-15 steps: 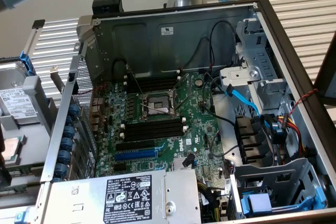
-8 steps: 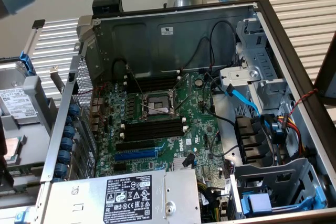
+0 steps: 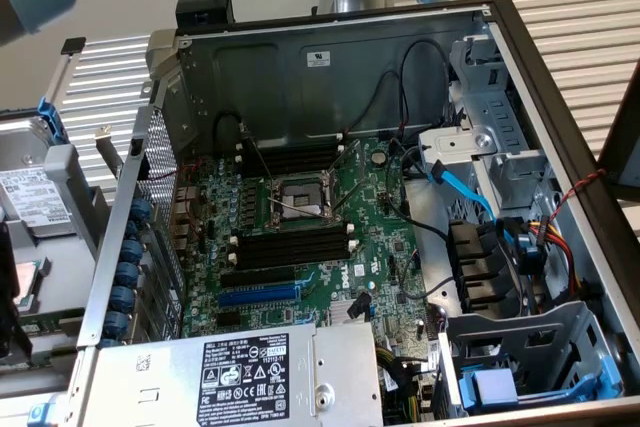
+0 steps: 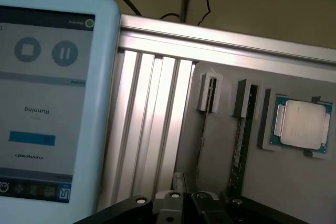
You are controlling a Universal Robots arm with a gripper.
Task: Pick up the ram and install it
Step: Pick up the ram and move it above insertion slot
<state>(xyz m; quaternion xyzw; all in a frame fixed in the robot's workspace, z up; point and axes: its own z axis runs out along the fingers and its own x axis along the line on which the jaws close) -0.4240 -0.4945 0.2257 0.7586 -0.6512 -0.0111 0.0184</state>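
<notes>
On the grey holder plate (image 4: 294, 192), the ram (image 4: 240, 150) stands on edge in a white bracket (image 4: 247, 98), presumably to present its long edge for gripping. Clearance is narrow: a second bracket (image 4: 209, 92) and a processor chip (image 4: 302, 124) flank it on either side. The claw (image 4: 184, 201) hovers nearby, fully closed and empty.

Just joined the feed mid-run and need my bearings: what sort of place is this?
Most likely a robot test bench for computer assembly: an opened desktop case with its motherboard exposed, a processor parked in a holder beside aluminium-profile rails, and a touchscreen pendant reading Running.
</notes>
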